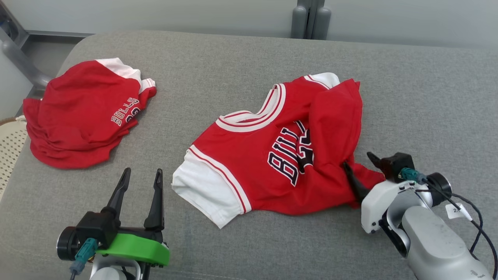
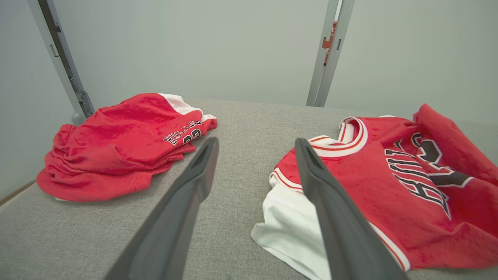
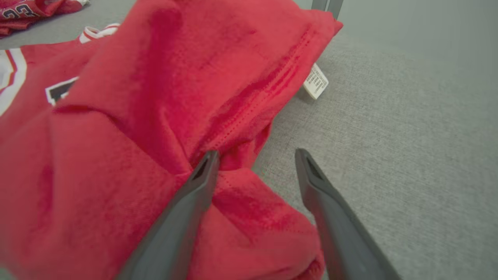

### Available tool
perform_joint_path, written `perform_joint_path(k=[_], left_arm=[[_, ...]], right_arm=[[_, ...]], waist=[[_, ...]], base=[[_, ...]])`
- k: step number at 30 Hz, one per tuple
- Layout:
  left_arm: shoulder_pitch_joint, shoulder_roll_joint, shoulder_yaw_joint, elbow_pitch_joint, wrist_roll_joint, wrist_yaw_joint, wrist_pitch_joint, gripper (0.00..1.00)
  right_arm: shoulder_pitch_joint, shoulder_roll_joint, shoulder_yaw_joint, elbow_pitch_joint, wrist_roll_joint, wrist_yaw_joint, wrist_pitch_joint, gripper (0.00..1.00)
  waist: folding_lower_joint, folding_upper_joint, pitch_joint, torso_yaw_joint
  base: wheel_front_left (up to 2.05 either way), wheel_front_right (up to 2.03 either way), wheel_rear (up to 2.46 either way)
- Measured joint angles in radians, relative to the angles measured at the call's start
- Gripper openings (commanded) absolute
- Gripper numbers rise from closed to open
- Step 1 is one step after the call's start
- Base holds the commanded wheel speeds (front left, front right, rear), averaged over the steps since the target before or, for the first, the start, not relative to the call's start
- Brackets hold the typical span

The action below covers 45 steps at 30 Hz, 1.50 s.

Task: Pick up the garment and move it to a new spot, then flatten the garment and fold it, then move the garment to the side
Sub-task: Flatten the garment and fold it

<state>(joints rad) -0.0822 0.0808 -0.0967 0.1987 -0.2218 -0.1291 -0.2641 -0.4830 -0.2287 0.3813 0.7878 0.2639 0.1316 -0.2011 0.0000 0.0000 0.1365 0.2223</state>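
The garment is a red jersey with white sleeves and black lettering, lying rumpled in the middle of the grey cushion; its right part is folded over itself. My right gripper is open at the garment's lower right corner. In the right wrist view the right gripper has one finger lying on the red cloth and the other over bare cushion. My left gripper stands open and holds nothing, just left of the white sleeve. The left wrist view shows the left gripper beside the garment.
A second pile of red clothing lies at the cushion's far left, also seen from the left wrist. A white tag pokes out under the garment's folded edge. Grey posts stand behind the cushion. Bare cushion stretches to the right.
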Motion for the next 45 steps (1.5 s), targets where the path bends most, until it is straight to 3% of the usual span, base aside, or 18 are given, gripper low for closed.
perform_joint_path(k=[3, 4, 6, 13, 18, 25, 31, 32, 33, 34, 45], left_arm=[[-0.002, -0.001, -0.003, 0.000, 0.000, 0.000, 0.000, 1.00], [-0.002, -0.001, -0.002, 0.001, 0.000, 0.000, 0.000, 1.00], [-0.002, -0.001, -0.002, 0.001, 0.000, 0.000, 0.000, 1.00], [0.000, 0.000, 0.022, 0.003, 0.005, 0.000, 0.000, 1.00], [0.003, -0.002, 0.024, 0.002, 0.008, 0.000, 0.000, 1.00], [0.015, -0.003, 0.020, 0.004, 0.013, 0.000, 0.000, 1.00], [0.025, -0.005, 0.019, 0.003, 0.013, 0.000, 0.000, 1.00], [0.026, -0.005, 0.019, 0.003, 0.013, 0.000, 0.000, 1.00], [0.026, -0.005, 0.019, 0.003, 0.013, 0.000, 0.000, 1.00], [0.026, -0.006, 0.019, 0.003, 0.013, 0.000, 0.000, 1.00], [0.025, -0.003, 0.005, 0.005, 0.012, 0.000, 0.000, 1.00]], right_arm=[[0.022, 0.003, 0.022, 0.022, 0.020, 0.000, 0.028, 1.00], [0.025, 0.003, 0.026, 0.027, 0.030, 0.000, 0.037, 0.49], [0.028, 0.007, 0.039, 0.026, 0.054, 0.000, 0.043, 0.00], [0.038, -0.011, 0.020, -0.018, 0.081, 0.000, -0.017, 0.00], [0.085, -0.035, -0.069, -0.122, 0.079, 0.000, -0.049, 0.00], [0.278, -0.052, -0.210, -0.322, 0.094, 0.000, -0.054, 0.00], [0.476, -0.020, -0.318, -0.448, 0.122, 0.000, 0.030, 0.00], [0.499, -0.014, -0.330, -0.463, 0.120, 0.000, 0.045, 0.16], [0.519, -0.006, -0.340, -0.480, 0.116, 0.000, 0.055, 0.87], [0.531, 0.000, -0.348, -0.497, 0.109, 0.000, 0.063, 1.00], [0.420, -0.035, -0.405, -0.622, 0.028, 0.000, 0.137, 1.00]], waist=[[0.0000, 0.0000, 0.007, 0.006], [0.0000, 0.0000, 0.009, 0.007], [0.0000, 0.0000, 0.013, 0.010], [0.0000, 0.0000, 0.010, -0.011], [0.0000, 0.0000, -0.006, -0.044], [-0.0001, 0.0000, -0.033, -0.096], [0.0000, 0.0000, -0.047, -0.125], [0.0000, 0.0000, -0.048, -0.128], [0.0000, 0.0000, -0.048, -0.131], [0.0000, 0.0000, -0.048, -0.133], [0.0000, 0.0000, -0.046, -0.122]], base=[[0.00, 0.00, 0.00], [0.00, 0.00, 0.00], [0.00, 0.00, 0.00], [0.00, 0.00, 0.00], [0.00, 0.00, 0.00], [0.00, 0.00, 0.00], [0.00, 0.00, 0.00], [0.00, 0.00, 0.00], [0.00, 0.00, 0.00], [0.00, 0.00, 0.00], [0.00, 0.00, 0.00]])
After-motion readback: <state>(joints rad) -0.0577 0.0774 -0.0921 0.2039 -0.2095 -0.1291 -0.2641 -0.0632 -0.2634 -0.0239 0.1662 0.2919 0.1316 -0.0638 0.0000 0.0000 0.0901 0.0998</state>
